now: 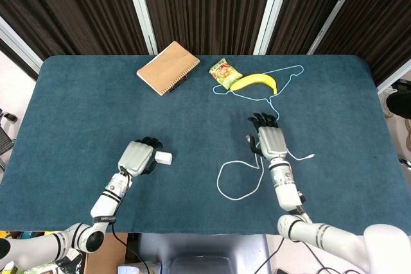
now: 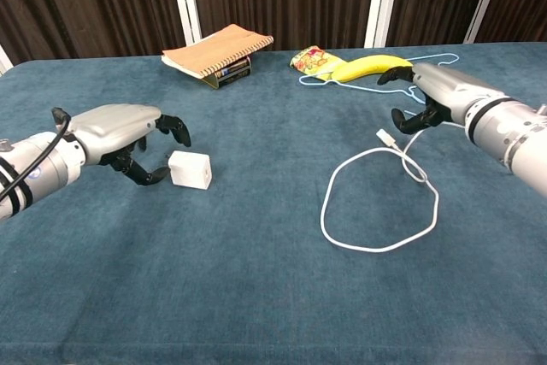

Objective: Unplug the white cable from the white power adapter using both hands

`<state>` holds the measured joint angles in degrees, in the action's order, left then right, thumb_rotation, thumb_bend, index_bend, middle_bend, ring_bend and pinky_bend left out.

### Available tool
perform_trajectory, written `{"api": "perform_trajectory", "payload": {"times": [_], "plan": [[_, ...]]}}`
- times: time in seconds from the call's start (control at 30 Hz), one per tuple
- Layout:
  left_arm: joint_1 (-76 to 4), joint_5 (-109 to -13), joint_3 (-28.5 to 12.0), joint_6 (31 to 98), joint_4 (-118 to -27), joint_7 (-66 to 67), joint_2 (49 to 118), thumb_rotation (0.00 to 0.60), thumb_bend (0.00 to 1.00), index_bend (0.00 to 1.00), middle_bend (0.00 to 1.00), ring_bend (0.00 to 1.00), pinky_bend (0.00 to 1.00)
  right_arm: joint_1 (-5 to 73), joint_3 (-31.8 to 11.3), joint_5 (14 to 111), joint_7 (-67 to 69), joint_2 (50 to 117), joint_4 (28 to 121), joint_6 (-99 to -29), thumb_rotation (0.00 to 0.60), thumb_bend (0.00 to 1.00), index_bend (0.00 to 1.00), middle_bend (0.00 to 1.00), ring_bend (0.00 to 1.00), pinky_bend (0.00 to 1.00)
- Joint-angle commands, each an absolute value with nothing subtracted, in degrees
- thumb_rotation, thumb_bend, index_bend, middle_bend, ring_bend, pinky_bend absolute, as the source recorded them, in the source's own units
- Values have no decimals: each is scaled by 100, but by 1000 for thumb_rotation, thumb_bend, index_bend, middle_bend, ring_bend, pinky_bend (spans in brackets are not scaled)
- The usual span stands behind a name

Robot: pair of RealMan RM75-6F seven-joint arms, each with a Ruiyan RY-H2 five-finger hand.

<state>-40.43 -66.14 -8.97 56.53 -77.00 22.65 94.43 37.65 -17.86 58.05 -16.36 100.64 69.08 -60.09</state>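
The white power adapter (image 1: 164, 158) (image 2: 190, 170) lies on the blue table, unplugged. Just left of it hovers my left hand (image 1: 138, 156) (image 2: 128, 130), fingers spread around nothing, fingertips close to the adapter's side. The white cable (image 1: 237, 181) (image 2: 380, 211) lies in a loose loop on the cloth. Its plug end (image 1: 248, 138) (image 2: 385, 137) rests free on the table beside my right hand (image 1: 271, 140) (image 2: 427, 96). That hand's fingers are apart and hold nothing. The cable's far end (image 1: 311, 156) trails off to the right of the hand.
At the back of the table sit a brown notebook (image 1: 168, 67) (image 2: 218, 47), a snack packet (image 1: 223, 70) (image 2: 309, 60), a banana (image 1: 254, 81) (image 2: 369, 66) and a light blue wire hanger (image 1: 276, 88).
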Motion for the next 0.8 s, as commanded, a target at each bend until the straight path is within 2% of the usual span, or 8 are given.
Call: {"api": "perform_trajectory", "payload": {"times": [0.03,0.1,0.17,0.33,0.47,0.6,0.7,0.8], "plan": [[-3983,-6659,-896,5754,-7917,2185,9319,600,413,238,150,68,215,3659,-1705,5754,-1685,9758,7245,-5901,600,617,174,125,0,0],[-3951,-6708,-908,5819,-8132,2142,9193,600,416,208,128,51,190,3596,-1685,5662,-1746,9494,7573,-5822,600,485,59,58,0,0],[-3895,-6815,-900,5919,-8429,2072,8996,600,420,180,109,39,178,3489,-1666,5691,-1710,9181,7981,-5866,600,409,11,21,0,0],[-3656,-7339,-789,6319,-9254,1734,8399,600,422,159,101,36,164,3052,-1473,6277,-1435,8374,8949,-6377,600,301,0,0,0,0],[-3288,-8000,-524,6798,-9835,1138,7764,600,415,130,91,25,135,2494,-1068,6851,-1394,7453,9935,-6904,600,270,0,0,0,0],[-2741,-8851,12,7442,-10037,189,7072,600,423,67,31,0,79,1728,-443,7533,-1669,6592,10698,-7765,600,267,0,0,0,0],[-2236,-9553,465,8190,-9640,-417,6825,600,423,27,1,0,54,1063,12,8031,-1818,6308,10825,-8594,600,258,0,0,0,0],[-1683,-9913,738,8993,-8997,-672,6784,600,425,2,0,0,49,452,346,8477,-1690,6330,10594,-9350,600,258,0,0,0,0]]}}
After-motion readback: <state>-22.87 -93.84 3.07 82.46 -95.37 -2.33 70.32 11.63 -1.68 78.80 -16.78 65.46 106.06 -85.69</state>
